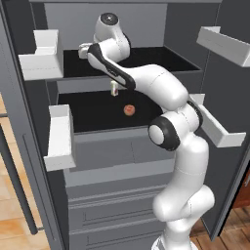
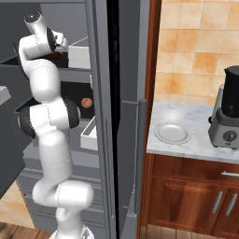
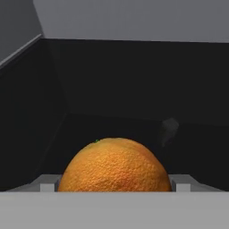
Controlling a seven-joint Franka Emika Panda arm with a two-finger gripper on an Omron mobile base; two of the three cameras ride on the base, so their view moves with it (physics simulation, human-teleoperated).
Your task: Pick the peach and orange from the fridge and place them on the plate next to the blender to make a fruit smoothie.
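The orange (image 3: 114, 165) fills the bottom of the hand view, deep orange and pebbled, on the fridge's black upper shelf. My gripper (image 3: 115, 184) has a fingertip against each side of it, shut on it. From the left base view the hand (image 1: 84, 51) reaches into the upper shelf's left side inside the open fridge (image 1: 112, 161). The peach (image 1: 129, 110) (image 2: 86, 102) lies on the lower shelf, apart from the arm. The white plate (image 2: 172, 133) sits on the marble counter just left of the blender (image 2: 227, 116).
A small cream bottle (image 1: 114, 88) stands on the lower shelf behind the peach. White door bins (image 1: 59, 139) (image 1: 219, 129) flank the shelves. The open door's edge and bar handle (image 2: 140, 154) stand between fridge and counter. Wooden cabinets (image 2: 196, 196) sit under the counter.
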